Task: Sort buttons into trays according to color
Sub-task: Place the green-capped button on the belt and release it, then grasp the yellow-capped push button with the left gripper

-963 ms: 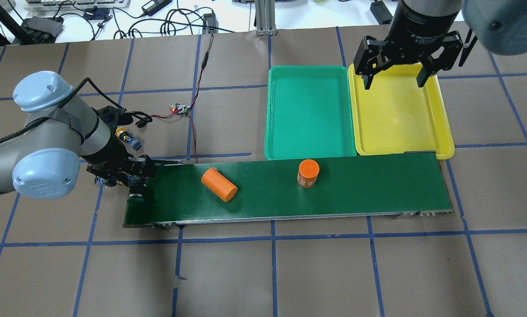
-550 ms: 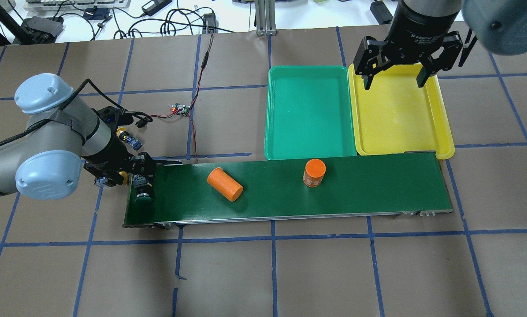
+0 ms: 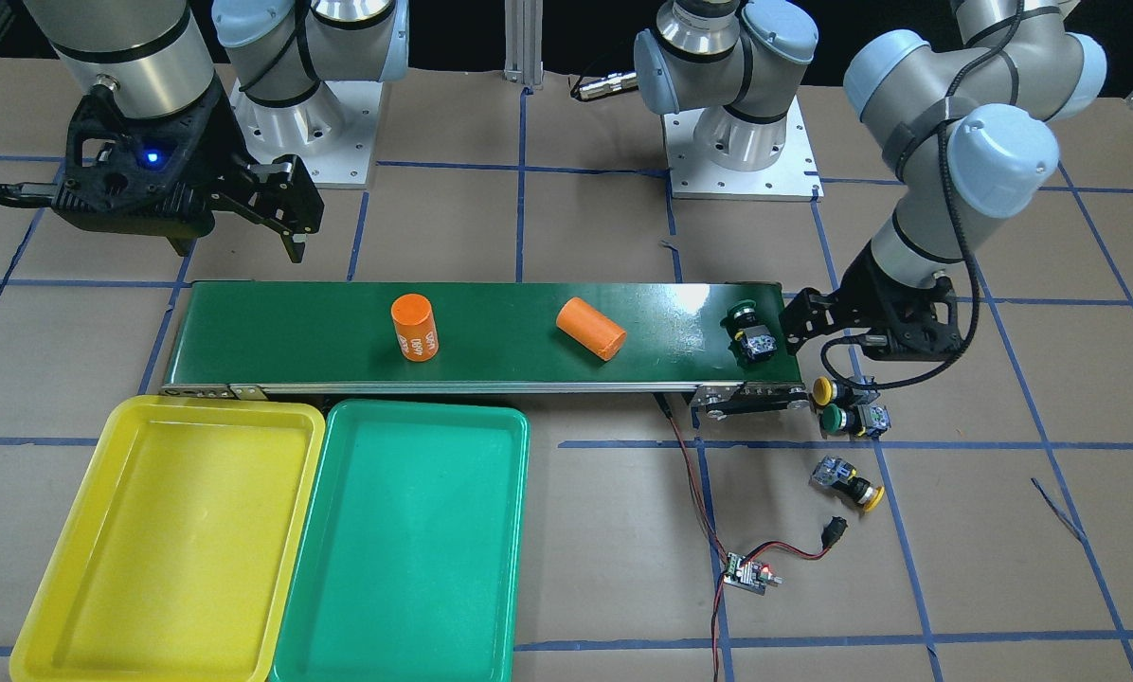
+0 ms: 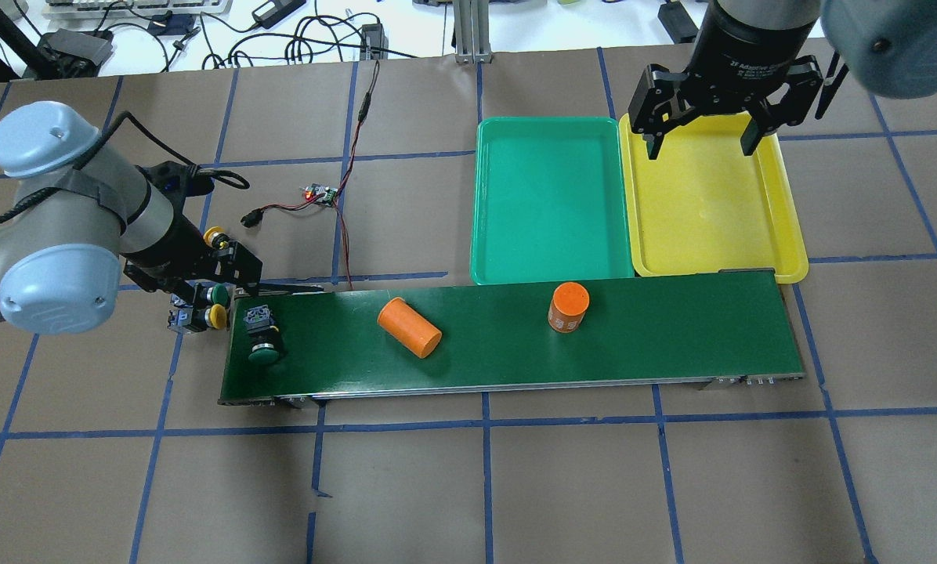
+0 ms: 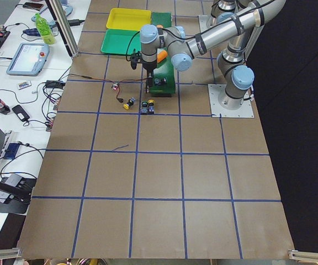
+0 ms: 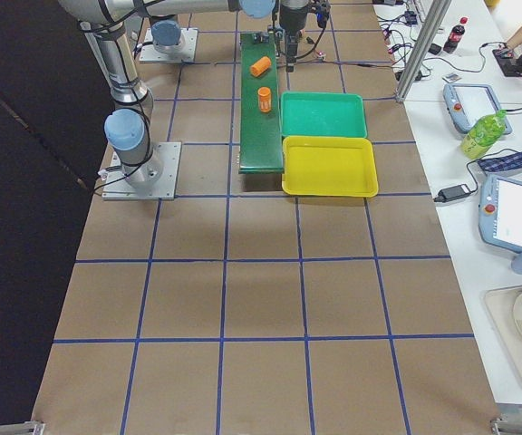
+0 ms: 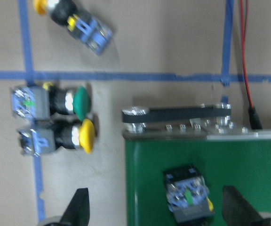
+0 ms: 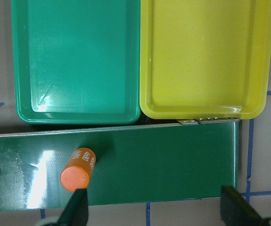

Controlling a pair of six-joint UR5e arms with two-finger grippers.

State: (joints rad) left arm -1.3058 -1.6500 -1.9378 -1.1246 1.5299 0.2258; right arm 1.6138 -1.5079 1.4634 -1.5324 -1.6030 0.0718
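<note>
A green-capped button [image 4: 265, 338] lies on the belt's left end; it also shows in the left wrist view [image 7: 188, 195]. A green button [image 4: 218, 294] and a yellow button [image 4: 216, 315] lie side by side on the table just off the belt's end. Another yellow button [image 4: 216, 235] lies farther back. My left gripper [image 4: 194, 276] is open and empty above these, left of the belt. My right gripper [image 4: 700, 141] hangs open and empty over the right half of the belt. The green tray [image 4: 547, 196] beside it holds nothing.
The dark-green conveyor belt [image 4: 672, 329] carries one orange cylinder lying down [image 4: 410, 327] and one upright [image 4: 569, 307]. A small circuit board [image 4: 320, 193] with red wires lies behind the belt's left end. Both trays touch the belt's far edge.
My left gripper has drawn back and to the left, off the belt's end, leaving the green button on the belt. That button and both orange cylinders have shifted right. The right arm has not moved.
</note>
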